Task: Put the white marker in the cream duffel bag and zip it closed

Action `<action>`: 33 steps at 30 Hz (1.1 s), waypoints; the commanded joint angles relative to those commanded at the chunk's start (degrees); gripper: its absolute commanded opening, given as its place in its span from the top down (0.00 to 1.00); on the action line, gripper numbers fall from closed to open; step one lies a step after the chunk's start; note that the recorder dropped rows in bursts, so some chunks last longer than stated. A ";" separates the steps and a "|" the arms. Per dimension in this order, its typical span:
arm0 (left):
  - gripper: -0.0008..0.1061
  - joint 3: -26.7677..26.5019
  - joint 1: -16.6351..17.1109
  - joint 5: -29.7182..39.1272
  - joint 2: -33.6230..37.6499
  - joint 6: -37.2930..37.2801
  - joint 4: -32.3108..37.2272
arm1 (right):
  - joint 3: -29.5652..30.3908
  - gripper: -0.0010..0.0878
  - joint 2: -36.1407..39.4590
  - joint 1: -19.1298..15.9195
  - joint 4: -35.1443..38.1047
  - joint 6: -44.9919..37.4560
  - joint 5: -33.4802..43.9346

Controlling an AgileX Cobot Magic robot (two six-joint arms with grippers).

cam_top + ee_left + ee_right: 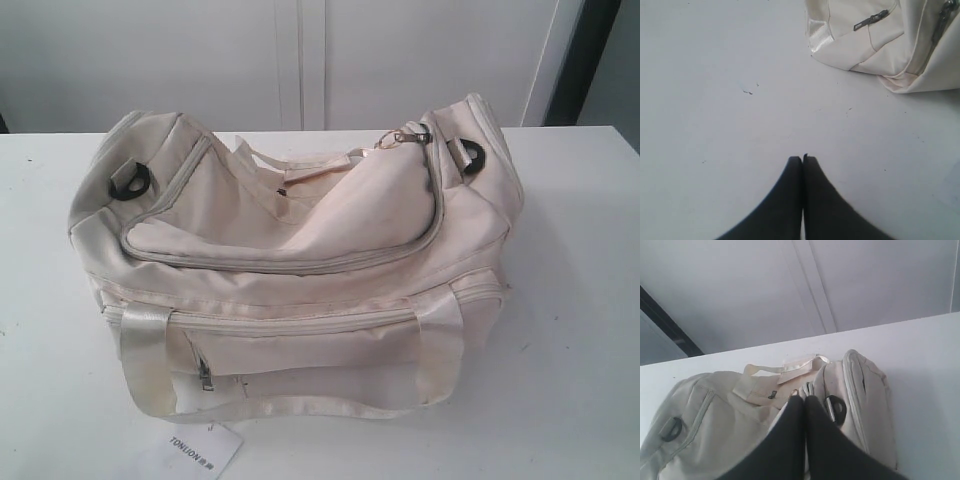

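Note:
The cream duffel bag (300, 250) lies on the white table (570, 350), its curved top zipper run round with the metal pull (408, 136) at the right end. The white marker shows in no view. Neither gripper appears in the exterior view. My left gripper (803, 158) is shut with nothing in it, above bare table, and a corner of the bag (865, 45) lies some way off from it. My right gripper (804, 397) is shut as well, empty, looking onto the bag's end (860, 400) with its black D-ring (836, 410).
A white paper tag (205, 448) with print lies at the table's front edge below the bag. The front pocket's zip pull (205, 378) hangs at the left. Black D-rings (130, 183) sit at both ends. A white wall stands behind the table.

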 joint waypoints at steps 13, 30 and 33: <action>0.99 0.00 0.00 0.00 0.00 0.00 0.00 | 17.04 0.99 -14.55 -10.36 -2.83 -21.47 -1.38; 0.99 0.00 0.00 0.00 0.00 0.00 0.00 | 48.87 0.99 -34.10 -10.36 -2.81 -21.59 -18.39; 0.99 0.00 0.00 0.00 0.00 0.00 0.00 | 52.92 0.99 -36.09 -10.36 -2.81 -21.59 -20.03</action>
